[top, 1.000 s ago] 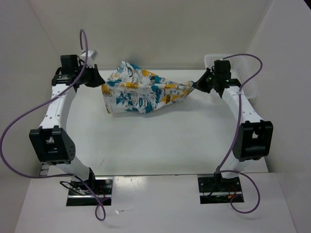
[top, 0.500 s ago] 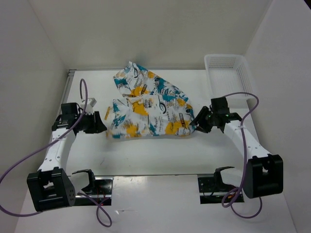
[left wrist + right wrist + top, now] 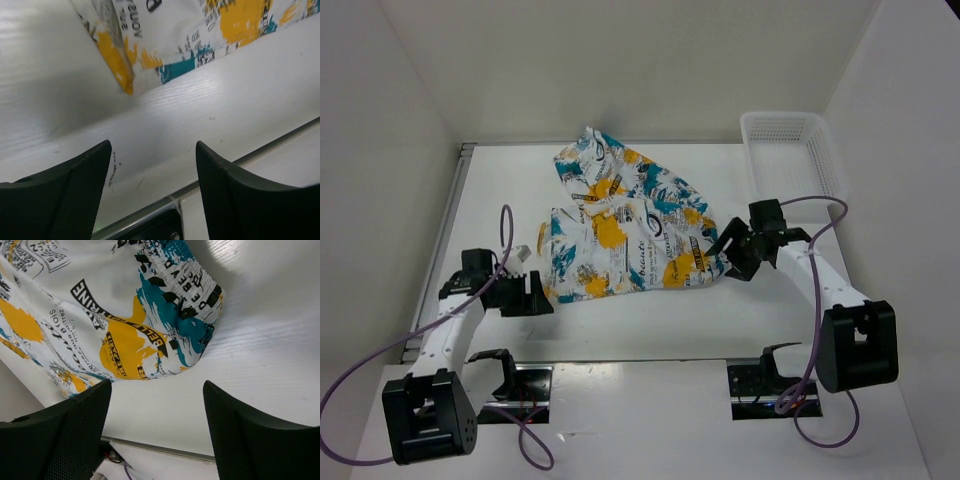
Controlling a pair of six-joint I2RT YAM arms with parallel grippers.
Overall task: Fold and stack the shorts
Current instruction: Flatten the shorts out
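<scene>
The shorts (image 3: 625,240) lie in loose folds on the white table (image 3: 650,325), their teal, yellow-orange and black print facing up; a rumpled part of them reaches toward the back wall (image 3: 620,60). The table is matt white with a fine grain; a few small dark scuffs (image 3: 114,167) mark it just nearer than the shorts' near left corner; a metal strip (image 3: 640,362) runs along its edge, nearer still than the shorts.

The left gripper (image 3: 535,297) sits low just left of that corner, apart from the cloth; its jaws are spread, and between its black fingers (image 3: 60,190) only bare table shows. The right gripper (image 3: 728,250) is just right of the shorts, beside the gathered waistband (image 3: 192,290) with its black lettering; its jaws also stand wide and hold nothing.

A white mesh basket (image 3: 790,150) stands behind and to the right of the shorts, against the right wall. Plain white walls close in left, behind and right of the shorts; purple cables (image 3: 380,350) loop from both arms, either side of the shorts.
</scene>
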